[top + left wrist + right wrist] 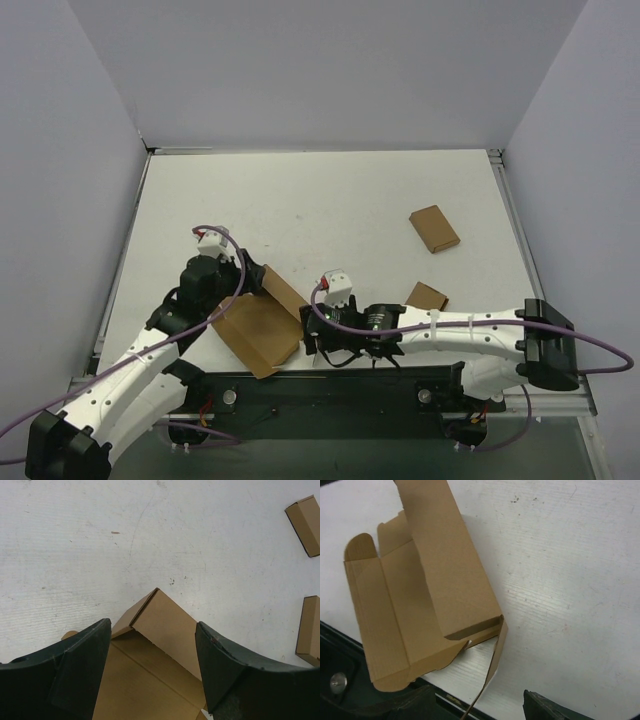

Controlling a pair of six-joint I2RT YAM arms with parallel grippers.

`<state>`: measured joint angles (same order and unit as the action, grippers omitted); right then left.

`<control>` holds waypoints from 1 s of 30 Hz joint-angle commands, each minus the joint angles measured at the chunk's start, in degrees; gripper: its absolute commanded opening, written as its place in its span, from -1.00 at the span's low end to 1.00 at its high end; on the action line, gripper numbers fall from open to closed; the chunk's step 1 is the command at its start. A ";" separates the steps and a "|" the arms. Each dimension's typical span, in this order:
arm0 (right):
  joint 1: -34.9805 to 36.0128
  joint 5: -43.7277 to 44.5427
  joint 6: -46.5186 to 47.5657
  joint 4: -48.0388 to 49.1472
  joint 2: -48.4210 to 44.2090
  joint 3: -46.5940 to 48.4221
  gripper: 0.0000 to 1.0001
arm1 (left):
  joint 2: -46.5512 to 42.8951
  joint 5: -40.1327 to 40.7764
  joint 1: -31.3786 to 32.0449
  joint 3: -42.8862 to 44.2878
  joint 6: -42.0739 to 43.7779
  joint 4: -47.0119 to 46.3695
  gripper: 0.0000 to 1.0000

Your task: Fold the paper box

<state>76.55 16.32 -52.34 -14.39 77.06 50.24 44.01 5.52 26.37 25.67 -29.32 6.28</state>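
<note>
At near table (pixel 330 200) edge: paper box (pixel 258 336) half-folded, brown, one wall raised.

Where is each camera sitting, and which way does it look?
Top external: above and behind, looking down at the table; left arm and right arm show.
Left wrist: on the left arm, looking forward over the paper box; its two dark fingers frame the view.
Right wrist: on the right arm, looking down at the paper box; its fingertips edge the bottom.
Shared: all three show the paper box.

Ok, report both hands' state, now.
Left hand: open, around the paper box's raised panel.
Right hand: open, holding nothing.
</note>
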 commanded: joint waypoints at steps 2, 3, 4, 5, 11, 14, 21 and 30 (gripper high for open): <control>0.00 5.21 -1.89 -9.95 2.75 4.16 0.23 | -1.38 2.39 1.49 3.24 1.20 1.19 0.55; -0.18 5.39 -1.72 -10.47 2.84 4.25 0.16 | -1.38 2.48 1.66 3.25 1.28 1.19 0.55; -0.53 5.22 -1.46 -10.48 3.10 4.34 0.10 | -1.38 2.57 1.93 3.33 1.46 1.27 0.55; -1.31 4.43 -1.28 -10.57 3.27 4.34 0.03 | -1.21 2.57 2.10 3.51 1.46 1.27 0.55; -3.52 1.62 2.50 -10.48 5.47 5.92 -0.46 | -0.68 2.66 3.51 4.56 2.42 1.28 0.55; -5.09 1.35 4.17 -10.48 5.82 6.54 -0.71 | -0.59 2.04 4.65 5.18 3.48 0.92 0.55; -14.05 -1.02 14.00 -8.20 5.21 6.28 -1.00 | -0.50 2.21 9.91 7.55 7.25 0.74 0.48; -21.53 -6.73 33.51 -4.07 5.38 6.98 -1.00 | -1.74 3.97 22.75 5.71 8.32 -0.48 0.40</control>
<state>57.34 12.88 -30.06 -19.55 82.83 55.18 42.70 8.82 44.03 31.44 -22.15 8.12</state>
